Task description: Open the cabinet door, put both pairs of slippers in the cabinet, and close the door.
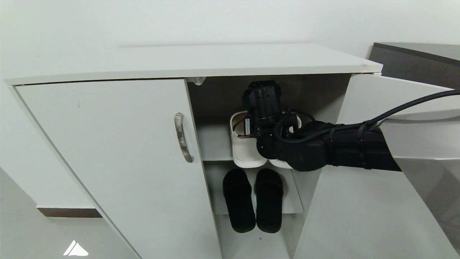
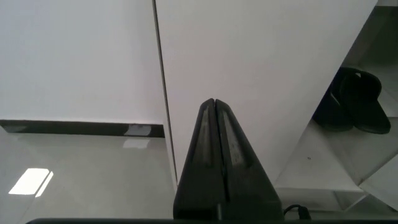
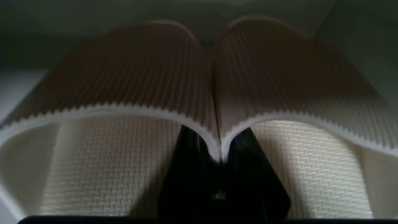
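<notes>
The white cabinet (image 1: pixel 194 59) has its right door (image 1: pixel 359 208) swung open and its left door (image 1: pixel 107 151) closed. A pair of white slippers (image 1: pixel 244 151) rests on the upper shelf, side by side. My right gripper (image 3: pixel 217 165) reaches into the cabinet and is shut on the slippers' two inner strap edges (image 3: pixel 214 134), one finger under each strap. On the lower shelf lies a pair of black slippers (image 1: pixel 253 201), toes inward; they also appear as the black slippers (image 2: pixel 357 102). My left gripper (image 2: pixel 214 109) is shut and empty, low in front of the closed left door.
A metal handle (image 1: pixel 182 137) runs down the left door's inner edge. The open right door stands close beside my right arm. A dark grey unit (image 1: pixel 417 59) sits behind the cabinet on the right. Pale floor (image 1: pixel 28 230) lies to the left.
</notes>
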Motion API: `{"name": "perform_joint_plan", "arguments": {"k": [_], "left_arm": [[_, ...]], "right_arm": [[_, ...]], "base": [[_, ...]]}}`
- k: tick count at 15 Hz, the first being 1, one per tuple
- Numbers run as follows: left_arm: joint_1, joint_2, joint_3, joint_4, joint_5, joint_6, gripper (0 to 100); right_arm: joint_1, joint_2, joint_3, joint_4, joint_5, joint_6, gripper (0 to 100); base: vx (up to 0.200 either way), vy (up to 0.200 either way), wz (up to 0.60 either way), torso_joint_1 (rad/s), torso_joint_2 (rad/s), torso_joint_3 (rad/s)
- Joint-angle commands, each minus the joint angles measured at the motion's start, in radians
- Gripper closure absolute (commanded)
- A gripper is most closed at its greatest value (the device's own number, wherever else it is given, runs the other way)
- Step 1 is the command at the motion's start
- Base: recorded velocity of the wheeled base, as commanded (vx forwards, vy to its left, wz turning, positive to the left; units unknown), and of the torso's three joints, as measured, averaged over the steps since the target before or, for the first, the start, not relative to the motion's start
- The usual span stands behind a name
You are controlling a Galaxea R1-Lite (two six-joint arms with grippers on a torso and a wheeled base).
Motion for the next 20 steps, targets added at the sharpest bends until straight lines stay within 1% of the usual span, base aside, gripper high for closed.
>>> {"name": "perform_joint_plan", "arguments": {"k": [1,3,5,7,10,11,16,20], "left_arm": [[0.0,0.002,0.0,0.0,0.0,-0.001,100],[0.0,0.002,0.0,0.0,0.0,-0.001,100],[0.0,0.0,0.0,0.0,0.0,-0.001,100],[0.0,0.002,0.0,0.0,0.001,-0.008,100],[0.0,0.002,0.0,0.0,0.001,-0.008,100],[0.0,0.002,0.0,0.0,0.001,-0.008,100],[0.0,0.002,0.0,0.0,0.001,-0.008,100],[0.0,0.002,0.0,0.0,0.0,-0.007,100]], "right_arm": [[-0.013,0.054,-0.079,0.026,0.0,0.001,100],[-0.029,0.085,-0.129,0.055,0.0,0.001,100],[-0.043,0.105,-0.129,0.075,0.0,0.001,100],[-0.052,0.111,-0.129,0.077,0.0,0.001,100],[-0.058,0.118,-0.129,0.075,0.0,0.003,100],[-0.058,0.118,-0.129,0.075,0.0,0.003,0],[-0.05,0.077,-0.12,0.072,-0.003,0.016,0],[0.002,-0.086,0.114,0.066,0.0,0.039,0]], "base": [[0.0,0.0,0.0,0.0,0.0,0.0],[0.0,0.0,0.0,0.0,0.0,0.0],[0.0,0.0,0.0,0.0,0.0,0.0],[0.0,0.0,0.0,0.0,0.0,0.0],[0.0,0.0,0.0,0.0,0.0,0.0],[0.0,0.0,0.0,0.0,0.0,0.0],[0.0,0.0,0.0,0.0,0.0,0.0],[0.0,0.0,0.0,0.0,0.0,0.0]]}}
